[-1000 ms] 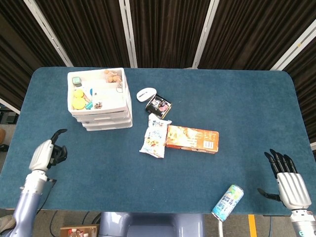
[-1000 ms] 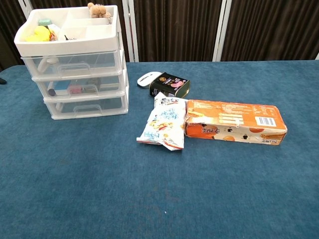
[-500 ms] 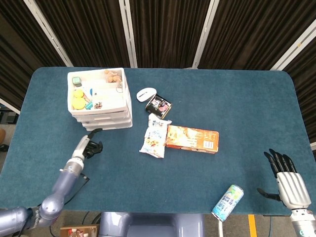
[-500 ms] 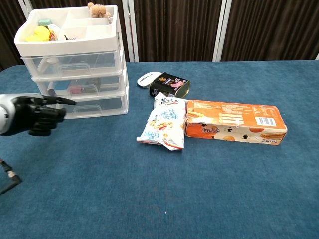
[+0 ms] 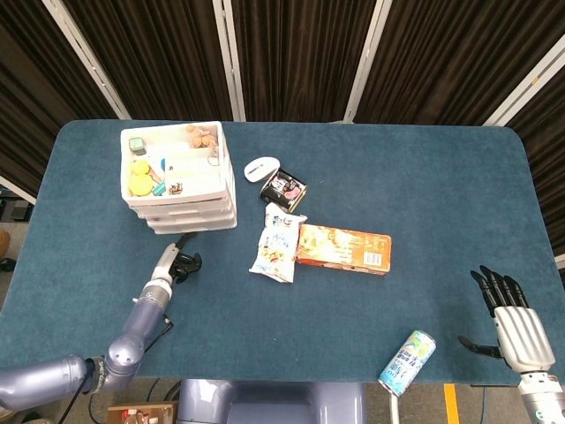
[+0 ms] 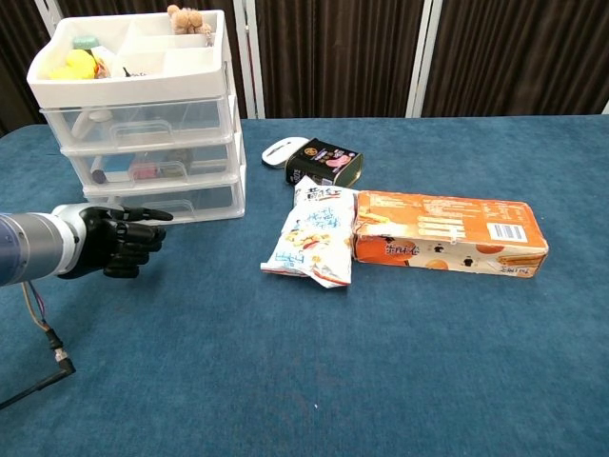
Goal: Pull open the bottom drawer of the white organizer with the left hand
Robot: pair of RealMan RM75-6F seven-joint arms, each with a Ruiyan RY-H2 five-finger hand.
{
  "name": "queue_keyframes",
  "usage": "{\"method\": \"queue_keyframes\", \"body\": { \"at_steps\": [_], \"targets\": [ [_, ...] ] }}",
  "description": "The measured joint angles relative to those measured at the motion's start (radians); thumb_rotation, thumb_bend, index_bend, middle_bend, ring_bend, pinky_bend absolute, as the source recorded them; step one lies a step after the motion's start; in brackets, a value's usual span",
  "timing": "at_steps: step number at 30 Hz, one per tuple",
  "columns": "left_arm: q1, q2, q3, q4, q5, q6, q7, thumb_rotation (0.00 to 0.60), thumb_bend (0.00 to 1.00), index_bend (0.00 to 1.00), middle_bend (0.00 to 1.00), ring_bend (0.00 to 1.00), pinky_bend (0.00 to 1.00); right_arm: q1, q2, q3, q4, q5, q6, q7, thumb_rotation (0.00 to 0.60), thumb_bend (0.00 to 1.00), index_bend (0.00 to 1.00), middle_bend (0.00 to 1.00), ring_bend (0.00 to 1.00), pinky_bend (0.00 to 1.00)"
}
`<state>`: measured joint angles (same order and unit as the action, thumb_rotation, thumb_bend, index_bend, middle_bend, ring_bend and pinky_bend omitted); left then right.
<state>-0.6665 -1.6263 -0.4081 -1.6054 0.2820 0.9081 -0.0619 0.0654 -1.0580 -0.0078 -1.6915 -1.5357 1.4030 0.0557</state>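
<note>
Snack bag (image 6: 312, 238) lies beside orange box (image 6: 447, 232), near organizer (image 6: 143, 114).

Upper left of frame: white organizer (image 6: 143, 114), 3 clear drawers, open top tray w/ small items. Bottom drawer (image 6: 169, 204) closed. Left hand (image 6: 112, 238) at left-centre, just in front of bottom drawer, fingers curled, one extended toward drawer front; contact unclear. Centre: white mouse (image 6: 284, 149), dark tin (image 6: 324, 164), snack bag (image 6: 314, 235) touching orange box (image 6: 447, 233), all on blue desk (image 6: 381, 371).
</note>
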Motion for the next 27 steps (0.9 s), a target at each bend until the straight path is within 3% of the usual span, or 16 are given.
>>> {"method": "queue_keyframes", "body": {
  "at_steps": [9,27],
  "targets": [
    [-0.007,-0.045,-0.031,0.071,-0.002,-0.006,-0.036,0.6,0.68,0.09,0.96,0.94,0.96,0.006,0.003,0.002,-0.003,0.008,-0.011,0.011,0.6,0.1,0.0,0.0,0.0,0.0],
    [-0.023,-0.074,-0.087,0.141,-0.071,-0.123,-0.105,0.6,0.68,0.1,0.96,0.94,0.96,0.008,0.005,0.002,-0.008,0.011,-0.015,0.021,0.6,0.1,0.0,0.0,0.0,0.0]
  ]
}}
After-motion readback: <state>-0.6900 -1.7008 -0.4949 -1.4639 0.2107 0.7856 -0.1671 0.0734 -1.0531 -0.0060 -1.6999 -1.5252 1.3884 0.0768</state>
